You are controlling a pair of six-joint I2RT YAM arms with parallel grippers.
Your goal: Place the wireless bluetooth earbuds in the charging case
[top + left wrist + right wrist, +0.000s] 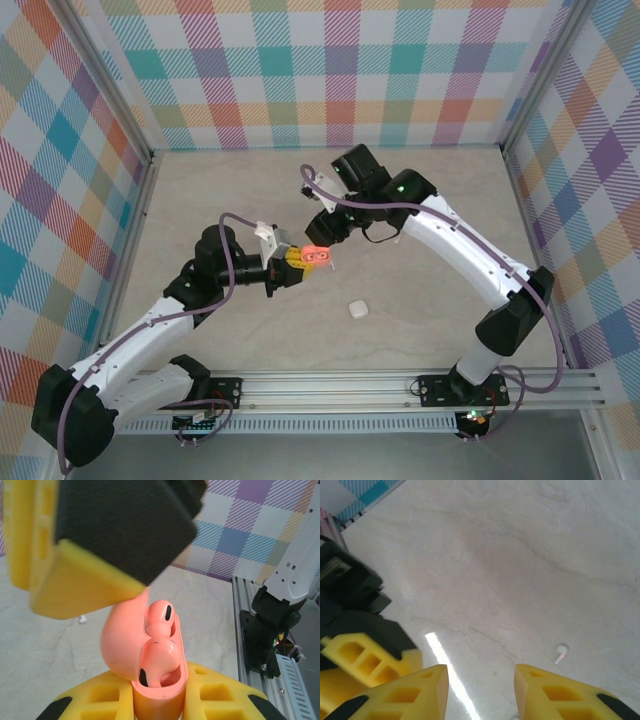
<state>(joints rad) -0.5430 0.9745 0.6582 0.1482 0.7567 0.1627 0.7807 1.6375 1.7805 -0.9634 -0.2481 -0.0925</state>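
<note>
Top view: left gripper [298,262] is clamped on the pink case [318,257], mid-table and lifted off the surface. The case's long axis runs roughly left-right and it sticks out to the right of the fingers. Right gripper [322,235] hangs just behind and above the case, very close; can't tell contact from here. White case [356,310] sits closed on the table [456,186], near side, well apart from both grippers.

Left wrist view: left gripper [157,705] pinches the pink case [155,700] at its base, one yellow finger on each side. The lid is hinged open and leans back to the left. Two pink earbuds [160,630] sit in the wells, one above the other, with their rounded heads out toward the camera and their stems hidden inside. The lower one looks a bit tilted. A right-gripper finger [80,587] hangs just over the open case, blurred. A small white piece [82,619] lies on the table behind, too small to tell.

Right wrist view: right gripper [480,680] has its jaws apart with nothing between them, only bare table in the gap. A white earbud [561,654] lies flat on the table just beyond the right-hand finger. Its long axis is near vertical in frame, head up, stem pointing down-left. A left-gripper finger [365,660] is at the left edge.
</note>
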